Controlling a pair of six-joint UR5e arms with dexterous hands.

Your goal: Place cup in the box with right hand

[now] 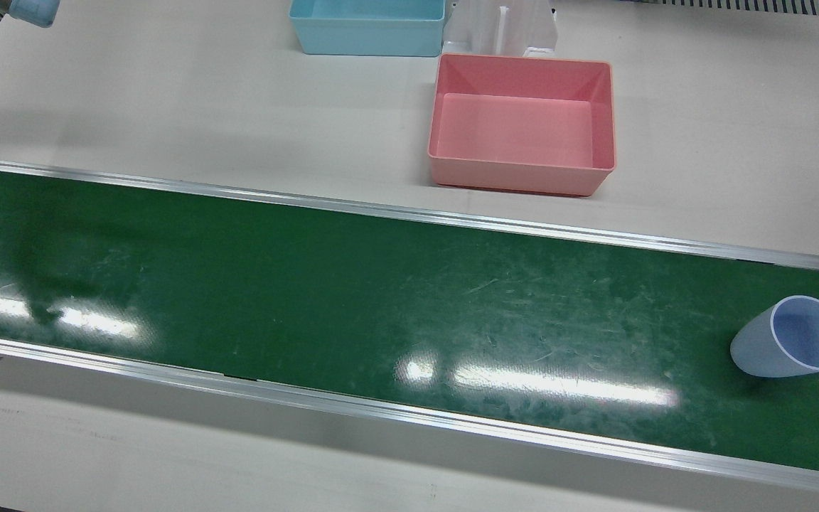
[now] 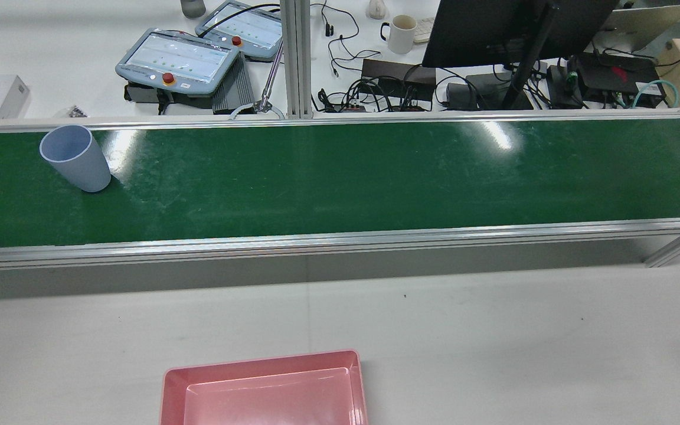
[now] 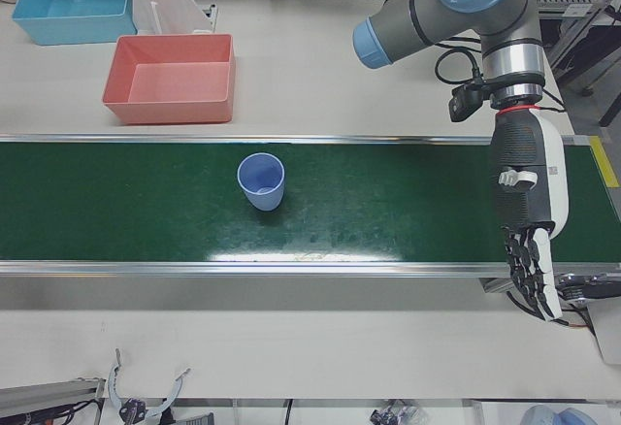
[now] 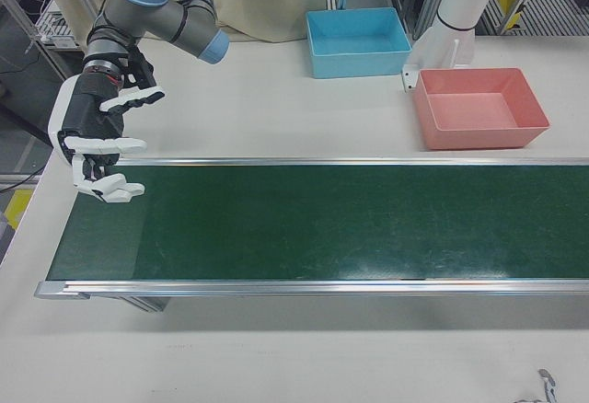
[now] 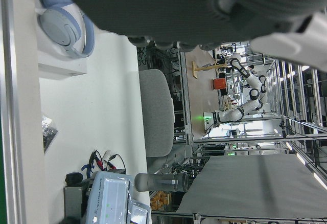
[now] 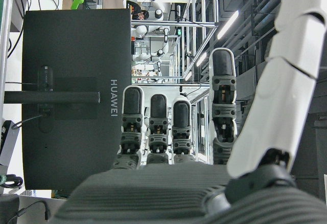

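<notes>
Right hand (image 4: 97, 150) hangs at its own far end of the belt, fingers spread apart, palm empty; the hand camera shows its fingertips (image 6: 158, 112) splayed toward a dark monitor (image 6: 76, 96), nothing between them. Left hand (image 3: 529, 241) hangs over the opposite end of the belt, fingers pointing down past the near rail, loosely apart, holding nothing.

Largest to smallest:
- Green conveyor belt (image 2: 340, 177): runs the full width of the station between two aluminium rails. Bare except for the cup.
- Pink box (image 1: 522, 121): on the white table behind the belt, on the robot's side, roughly mid-station. Empty.
- Blue box (image 4: 359, 42): further back, beside the pink one. Also empty. Task does not say which box; I judge the pink one likelier, being closer to the belt.
- Cup (image 2: 74, 157): pale blue, upright, mouth up, on the belt toward the left-arm end, nearer the operators' rail. Well apart from the right hand; the right-front view does not show it at all.

Progress, by my reading: nothing done yet. No reach, no grasp. Left to do: bring cup and right hand together, grasp, lift, carry over the rail, release in the box.
</notes>
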